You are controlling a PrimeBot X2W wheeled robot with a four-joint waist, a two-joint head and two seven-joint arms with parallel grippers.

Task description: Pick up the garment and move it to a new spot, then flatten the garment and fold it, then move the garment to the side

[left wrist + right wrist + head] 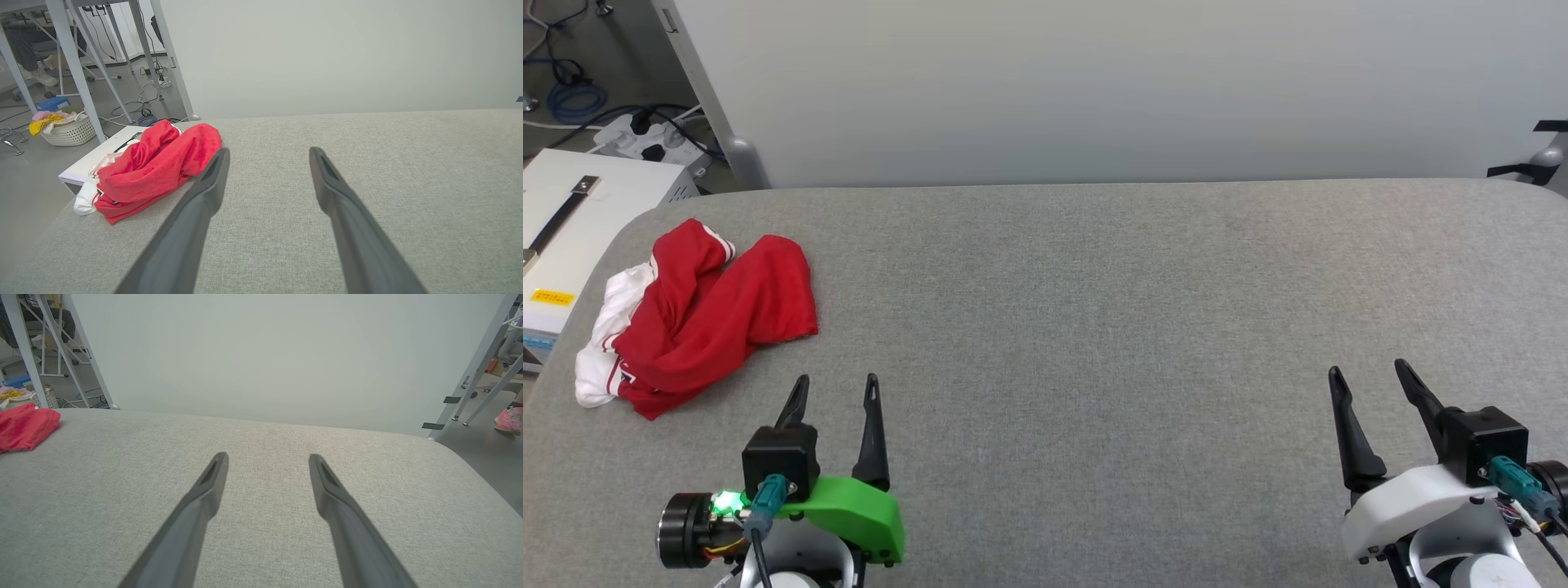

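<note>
Grey woven cloth covers the round-cornered counter [1094, 327], with a smooth pale panel [1094, 90] behind it and a crumpled garment [711, 318] near its left corner.
Soft and rumpled, the garment is a red heap with a white sleeve bunched at its outer end and a strip of red-white trim showing. Its long axis runs slantwise, from near left to far right. It lies ahead and left of the left gripper [837, 378], near its fingers [872, 433] but apart from them, and well apart from the right gripper [1368, 367]. Both pairs of long, dark, tapered fingers are spread, grasping nothing.
</note>
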